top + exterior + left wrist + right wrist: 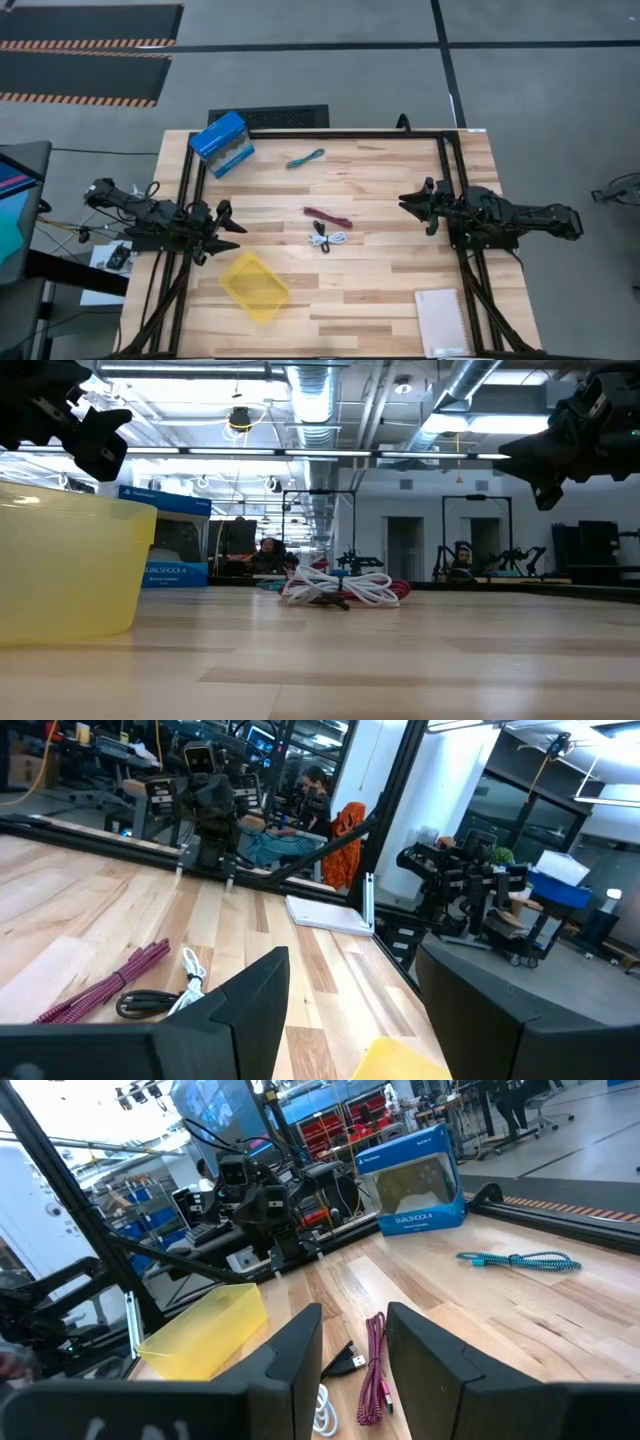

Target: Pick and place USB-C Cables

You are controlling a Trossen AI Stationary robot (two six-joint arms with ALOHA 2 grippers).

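Three small bundled cables lie on the wooden table between my arms: a teal one (306, 158) toward the far edge, a dark red one (327, 216) in the middle, and just nearer a white one (337, 239) bound with a black tie (320, 242). My left gripper (232, 228) hovers open at the table's left side, above the surface, pointing level at the cables. My right gripper (408, 203) hovers open at the right side, also level, facing them. In the right wrist view the dark red cable (375, 1370) lies ahead of the open fingers (300, 1350).
A blue box (222, 143) stands at the far left corner. A yellow tray (254, 286) sits near the front left, by my left gripper. A pale notebook (442, 322) lies at the front right corner. Black frame rails (330, 132) run along the table's edges.
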